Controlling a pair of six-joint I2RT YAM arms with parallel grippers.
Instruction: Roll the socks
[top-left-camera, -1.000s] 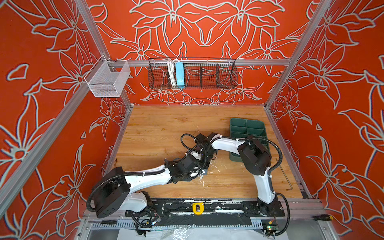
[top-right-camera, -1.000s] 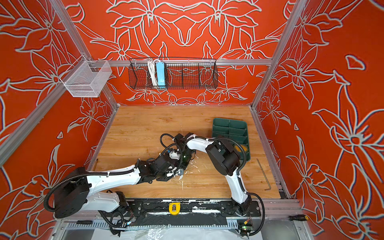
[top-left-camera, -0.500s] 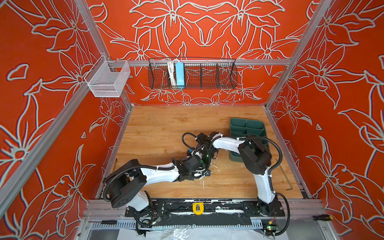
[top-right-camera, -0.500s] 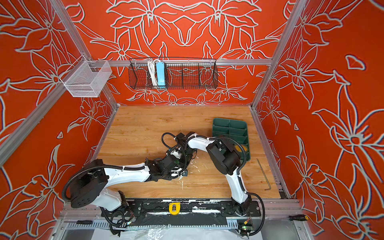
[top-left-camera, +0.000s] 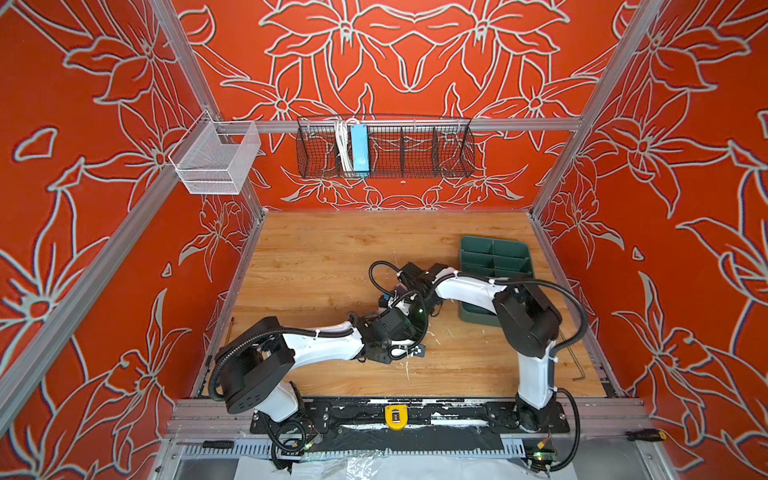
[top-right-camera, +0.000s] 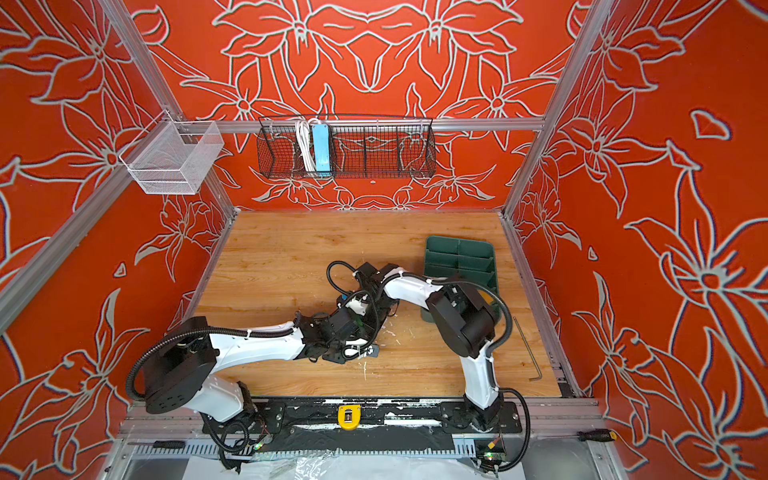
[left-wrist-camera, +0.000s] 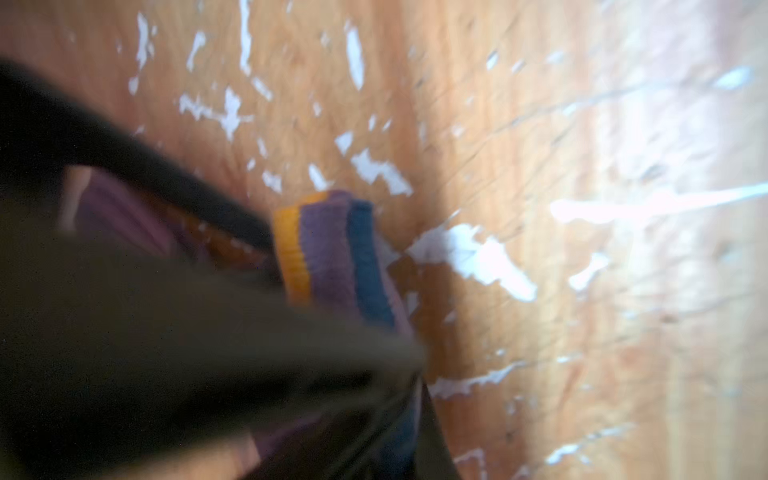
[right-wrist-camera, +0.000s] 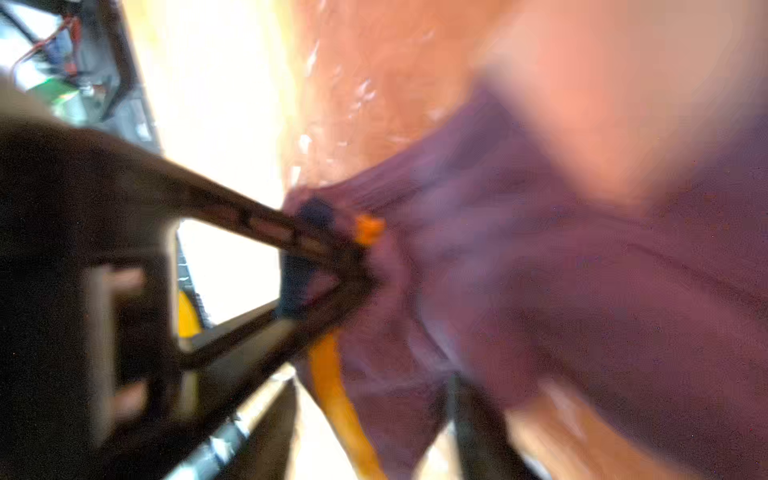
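The left gripper (right-wrist-camera: 357, 266) is pinched closed on the yellow-and-blue striped cuff of the purple fabric sock (right-wrist-camera: 540, 270), close to the scuffed wooden tabletop (top-left-camera: 332, 257). The right gripper (top-left-camera: 401, 291) hangs close by the same sock; I cannot tell whether its jaws are apart. One sock shows, mostly hidden under both wrists in both top views. One dark green compartmented plastic tray (top-left-camera: 494, 253) lies partly behind the right arm.
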